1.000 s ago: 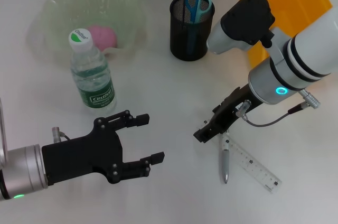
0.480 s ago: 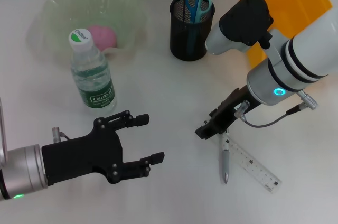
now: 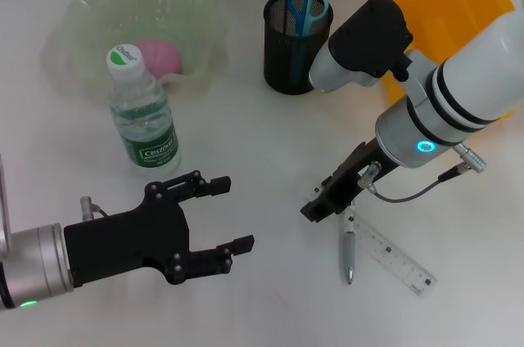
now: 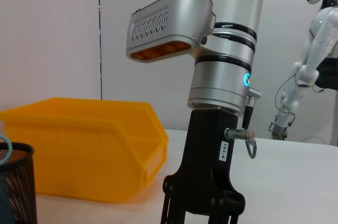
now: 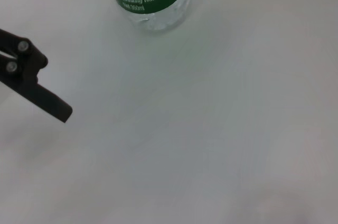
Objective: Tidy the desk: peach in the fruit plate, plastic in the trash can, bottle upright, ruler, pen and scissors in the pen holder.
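Right claw (image 3: 318, 204): shifted slightly toward the tabletop's left edge, above the pen (image 3: 349, 254) and ruler (image 3: 390, 254); opening indiscernible; pickup pending. Left claw (image 3: 223, 214): wide, idle.

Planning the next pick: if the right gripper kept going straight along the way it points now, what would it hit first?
Probably bare desk. The right gripper angles down just beside the pen, whose upper end and the ruler lie partly beneath it; depth is unclear.
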Controlling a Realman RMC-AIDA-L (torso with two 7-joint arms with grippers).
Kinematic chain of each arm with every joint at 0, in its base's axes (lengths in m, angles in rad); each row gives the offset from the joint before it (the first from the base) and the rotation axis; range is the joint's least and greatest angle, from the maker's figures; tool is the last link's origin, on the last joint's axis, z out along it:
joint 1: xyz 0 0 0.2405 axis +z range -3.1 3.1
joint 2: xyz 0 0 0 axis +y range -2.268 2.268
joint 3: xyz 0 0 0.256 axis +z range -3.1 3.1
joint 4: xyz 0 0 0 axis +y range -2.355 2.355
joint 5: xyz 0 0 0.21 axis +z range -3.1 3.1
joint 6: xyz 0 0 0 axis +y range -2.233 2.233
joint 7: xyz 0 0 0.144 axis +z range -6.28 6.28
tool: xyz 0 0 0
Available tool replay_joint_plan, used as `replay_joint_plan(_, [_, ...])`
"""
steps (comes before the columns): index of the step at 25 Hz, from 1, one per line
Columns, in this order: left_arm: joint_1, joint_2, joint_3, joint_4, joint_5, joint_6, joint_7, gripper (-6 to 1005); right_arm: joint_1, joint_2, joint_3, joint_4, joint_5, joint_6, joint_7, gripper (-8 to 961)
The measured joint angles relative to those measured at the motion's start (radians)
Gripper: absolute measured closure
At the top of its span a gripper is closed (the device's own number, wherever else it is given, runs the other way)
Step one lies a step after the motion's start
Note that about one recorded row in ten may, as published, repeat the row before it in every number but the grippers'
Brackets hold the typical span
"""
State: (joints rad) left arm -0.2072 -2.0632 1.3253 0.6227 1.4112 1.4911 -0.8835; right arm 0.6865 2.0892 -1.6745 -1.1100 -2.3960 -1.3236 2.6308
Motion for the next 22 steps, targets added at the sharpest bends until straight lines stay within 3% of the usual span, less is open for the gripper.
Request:
replay_joint_plan(6, [0.0,0.0,0.0,0.0,0.0,0.0,0.0,202,0.01,0.0,-0.001,0.019,-0.003,0.001,0.006,415])
replay_joint_plan(13, [0.0,0.0,0.0,0.0,-0.001,0.0,0.001,202,0.001,0.0,0.011,-0.028,-0.001,-0.016,0.008,576])
replay_joint_plan(19, [0.0,0.0,0.0,0.0,-0.001,0.0,0.001,202,-0.054,-0.003,0.142,-0.215,0.003,-0.061,0.004,571])
replay_joint_plan(22, [0.001,0.0,0.0,0.0,-0.002,0.0,0.004,202,-0.115,-0.001,0.244,-0.344,0.049,-0.005,-0.065,568])
